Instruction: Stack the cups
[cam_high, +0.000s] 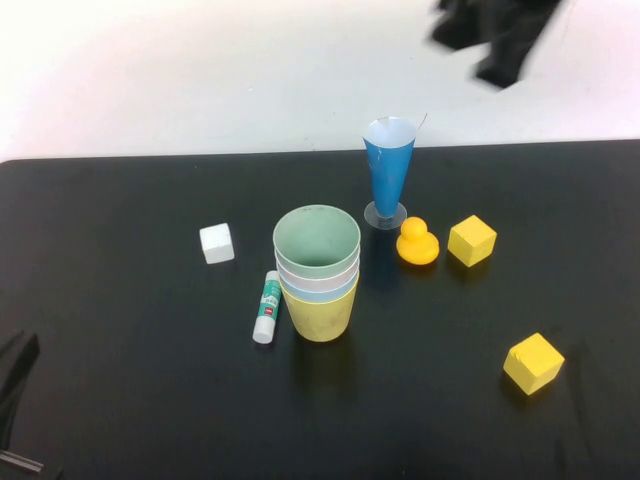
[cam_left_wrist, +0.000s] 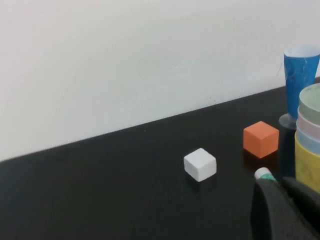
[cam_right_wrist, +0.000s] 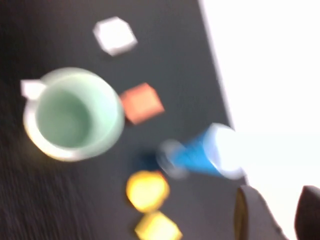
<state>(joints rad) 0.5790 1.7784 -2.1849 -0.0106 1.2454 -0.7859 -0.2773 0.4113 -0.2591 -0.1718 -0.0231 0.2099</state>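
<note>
The cups stand nested in one stack (cam_high: 318, 275) at the table's middle: the pale green cup (cam_high: 316, 240) on top, then pale pink and light blue rims, the yellow cup (cam_high: 320, 315) at the bottom. The stack also shows in the left wrist view (cam_left_wrist: 310, 140) and, from above, in the right wrist view (cam_right_wrist: 72, 115). My right gripper (cam_high: 495, 35) is raised over the far right, away from the stack, open and empty (cam_right_wrist: 280, 210). My left gripper (cam_high: 15, 380) is raised at the near left corner, shut and empty (cam_left_wrist: 285, 200).
A tall blue cone glass (cam_high: 388, 170) stands behind the stack. A yellow duck (cam_high: 417, 243) and two yellow cubes (cam_high: 471, 241) (cam_high: 533, 363) lie to the right. A white cube (cam_high: 217, 243) and a glue stick (cam_high: 267, 307) lie to the left. An orange cube (cam_left_wrist: 260, 139) sits behind the stack.
</note>
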